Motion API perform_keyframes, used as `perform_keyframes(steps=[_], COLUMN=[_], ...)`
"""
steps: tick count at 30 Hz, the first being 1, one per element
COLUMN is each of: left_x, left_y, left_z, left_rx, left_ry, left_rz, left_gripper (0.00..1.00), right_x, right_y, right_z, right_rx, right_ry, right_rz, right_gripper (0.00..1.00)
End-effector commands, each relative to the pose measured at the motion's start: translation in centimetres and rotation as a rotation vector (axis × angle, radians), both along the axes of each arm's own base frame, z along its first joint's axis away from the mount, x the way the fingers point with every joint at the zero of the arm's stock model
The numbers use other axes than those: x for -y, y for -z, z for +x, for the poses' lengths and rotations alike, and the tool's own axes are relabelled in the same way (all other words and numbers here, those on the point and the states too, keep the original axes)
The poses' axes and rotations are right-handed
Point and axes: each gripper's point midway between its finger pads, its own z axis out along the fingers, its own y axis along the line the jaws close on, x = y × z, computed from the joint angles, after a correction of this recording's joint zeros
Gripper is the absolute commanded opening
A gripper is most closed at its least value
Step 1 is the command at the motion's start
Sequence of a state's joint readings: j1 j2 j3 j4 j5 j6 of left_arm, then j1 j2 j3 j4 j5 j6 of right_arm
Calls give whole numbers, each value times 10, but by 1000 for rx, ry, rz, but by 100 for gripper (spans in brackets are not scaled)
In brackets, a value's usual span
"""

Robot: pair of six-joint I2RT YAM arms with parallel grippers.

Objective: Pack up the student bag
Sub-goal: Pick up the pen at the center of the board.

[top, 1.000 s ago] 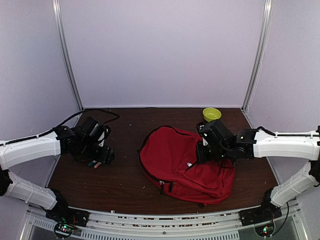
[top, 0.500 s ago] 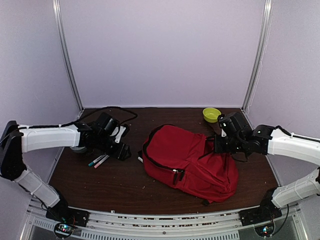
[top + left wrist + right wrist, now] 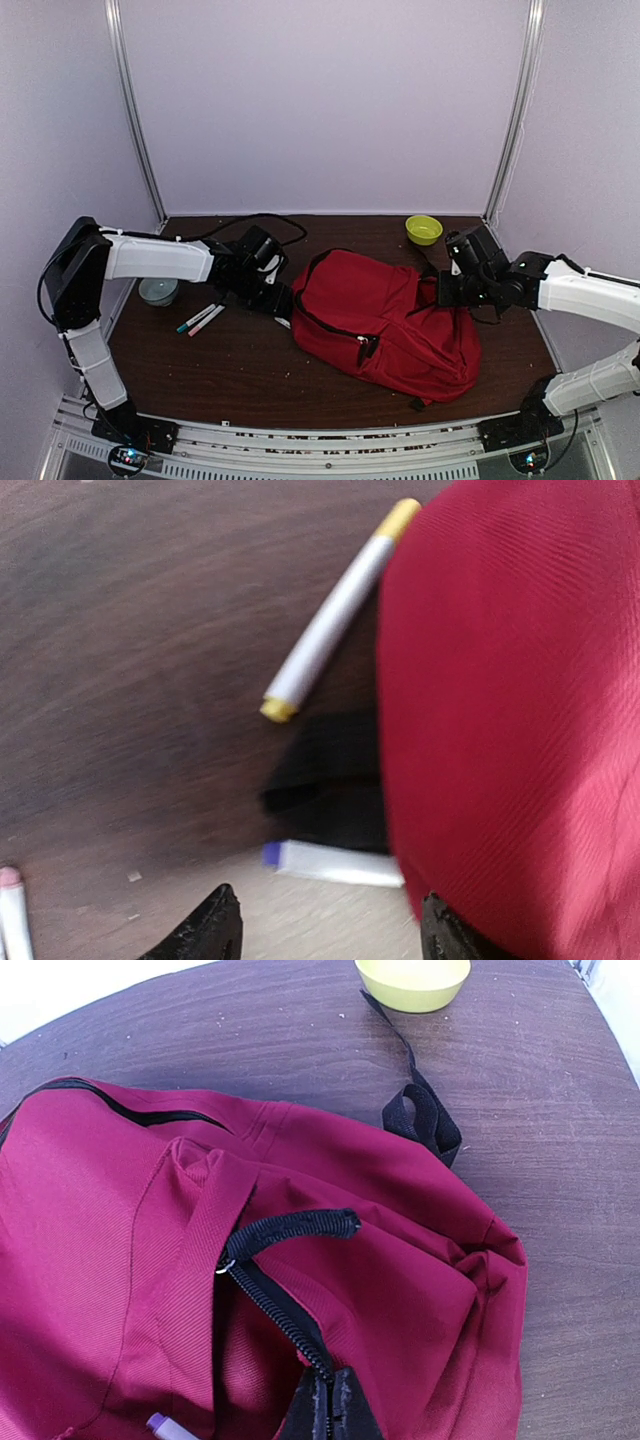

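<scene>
The student bag [image 3: 390, 320] is a large red backpack lying flat in the middle of the table. My right gripper [image 3: 447, 290] is shut on the black zipper edge [image 3: 290, 1330] of its pocket and holds that edge up [image 3: 331, 1405]. A purple-capped marker [image 3: 165, 1426] shows inside the pocket opening. My left gripper [image 3: 280, 300] is open and empty, low over the table at the bag's left edge [image 3: 330, 942]. In front of it a white marker with a purple end [image 3: 335, 864] lies partly under the bag [image 3: 510, 710]. A yellow-capped marker [image 3: 330, 620] lies just beyond.
Two markers, one green and one pink [image 3: 198, 319], lie left of the bag. A pale round dish [image 3: 158, 291] sits at the far left. A yellow-green bowl [image 3: 423, 229] stands at the back right [image 3: 412, 980]. A black strap [image 3: 420, 1110] trails from the bag.
My left arm has reached right, from the markers to the bag's left edge. The right gripper has pulled the bag slightly right and stays shut on the zipper edge.
</scene>
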State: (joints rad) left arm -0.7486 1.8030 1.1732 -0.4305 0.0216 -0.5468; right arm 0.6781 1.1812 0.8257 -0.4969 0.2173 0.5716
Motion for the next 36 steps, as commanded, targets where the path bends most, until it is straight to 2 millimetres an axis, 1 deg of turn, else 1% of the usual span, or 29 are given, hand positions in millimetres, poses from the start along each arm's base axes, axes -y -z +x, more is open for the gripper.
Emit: perform_keyframes(steps=[1,5,7,9,12,16,19,22,24,26,27,32,34,36], left_x=[9,7,9,13,21,27,27,29,34,33,34,32,30,27], left_y=[7,18,20,14,1,-8,-11,-11,-6,4,5,13,22,30], left_z=[3,4,4,9,18,34,45,53,54,54,57,66,68,70], left_rx=[-4,-24,-20,7,42,67,89,104,88,64,69,86,70,56], left_ry=[-10,-10,-11,-13,-21,-37,-26,29,103,161,177,224,238,242], left_rz=[30,67,58,34,-1,30,77,85,71,112,130,203,240,262], left_gripper=[64,63,64,65,68,72,71,67,64,61,60,58,58,55], right_x=[23,35,40,46,52,57,59,62,65,66,66,63,60,56], right_y=[-1,1,0,1,-1,-4,-5,-5,-5,-4,-4,-3,-3,-5], right_z=[-2,-4,-5,-6,-7,-7,-8,-10,-12,-13,-13,-16,-18,-20], right_rx=[14,13,13,13,17,20,18,16,16,17,17,11,9,13], right_ry=[58,79,90,103,118,127,129,132,134,135,134,119,107,82], right_rz=[-40,-46,-47,-51,-50,-49,-53,-58,-60,-60,-57,-29,-14,5], right_gripper=[0,0,0,0,0,0,0,0,0,0,0,0,0,0])
